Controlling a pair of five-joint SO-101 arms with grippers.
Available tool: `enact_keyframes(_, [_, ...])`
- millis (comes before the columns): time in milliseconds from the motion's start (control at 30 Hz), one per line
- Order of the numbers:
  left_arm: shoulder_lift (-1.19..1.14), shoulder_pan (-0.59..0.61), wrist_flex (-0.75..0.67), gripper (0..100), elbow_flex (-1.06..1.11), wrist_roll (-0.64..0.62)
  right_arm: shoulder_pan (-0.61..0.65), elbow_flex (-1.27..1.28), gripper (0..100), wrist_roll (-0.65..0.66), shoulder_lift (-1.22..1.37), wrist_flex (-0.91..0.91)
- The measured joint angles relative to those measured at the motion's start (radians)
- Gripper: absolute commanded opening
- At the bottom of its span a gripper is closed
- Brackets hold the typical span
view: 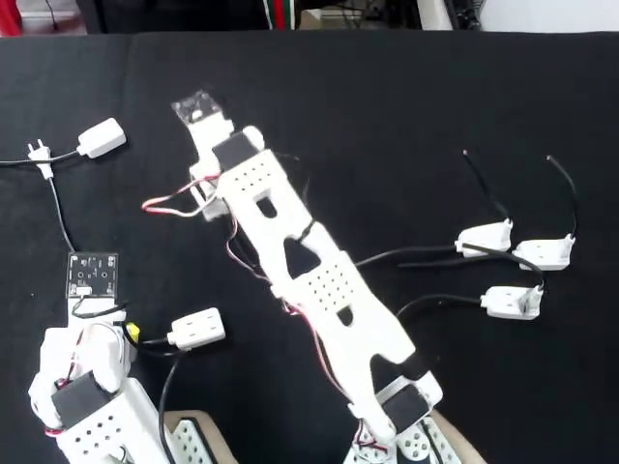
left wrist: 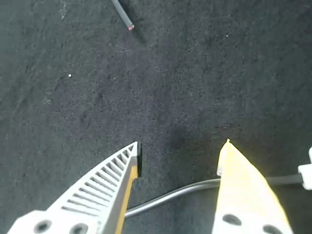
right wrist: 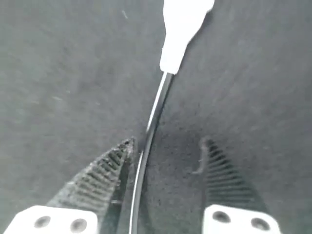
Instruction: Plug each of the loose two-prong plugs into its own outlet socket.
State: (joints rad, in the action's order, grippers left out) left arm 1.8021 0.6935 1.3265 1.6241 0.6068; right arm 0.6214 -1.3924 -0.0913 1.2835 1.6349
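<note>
A white outlet block [view: 102, 138] lies at the far left, its black cord crossing a small two-prong plug [view: 39, 150]. Another white socket block [view: 198, 329] sits near the front left. Three more white blocks [view: 511, 302] with black cords cluster at the right. My right gripper [view: 198, 108] is stretched to the far left-centre; in its wrist view it [right wrist: 168, 141] is open, straddling a black cord [right wrist: 151, 126] that leads to a white body [right wrist: 183, 24]. My left gripper [left wrist: 183, 144] is open just above the black cloth, with a cord [left wrist: 170, 195] running under its fingers.
The right arm [view: 309, 271] lies diagonally across the middle of the black table. The left arm [view: 87, 387] is folded at the front left corner. Loose cord ends [view: 464, 153] trail at the right, and one cut end [left wrist: 127, 25] lies ahead of the left gripper.
</note>
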Motion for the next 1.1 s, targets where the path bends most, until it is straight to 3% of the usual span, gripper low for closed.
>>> enact_keyframes(100, [0.000, 0.000, 0.000, 27, 0.000, 0.000, 0.021, -0.008, 20.4, 0.005, 0.028, 0.011])
enact_keyframes(233, [0.000, 0.000, 0.000, 27, 0.000, 0.000, 0.029, -0.025, 0.5, 0.057, 0.037, 0.049])
enact_keyframes(467, [0.000, 0.000, 0.000, 27, 0.000, 0.000, 0.026, -0.014, 1.1, 0.089, 0.037, 0.091])
enact_keyframes(633, [0.000, 0.000, 0.000, 27, 0.000, 0.000, -0.014, 0.091, 1.1, 0.244, -0.026, 0.091])
enact_keyframes(900, [0.000, 0.000, 0.000, 27, 0.000, 0.000, -0.084, 0.631, 1.1, 0.509, -0.364, 0.092])
enact_keyframes(1100, [0.000, 0.000, 0.000, 27, 0.000, 0.000, -0.256, 1.040, 1.1, 0.783, -0.675, 0.092])
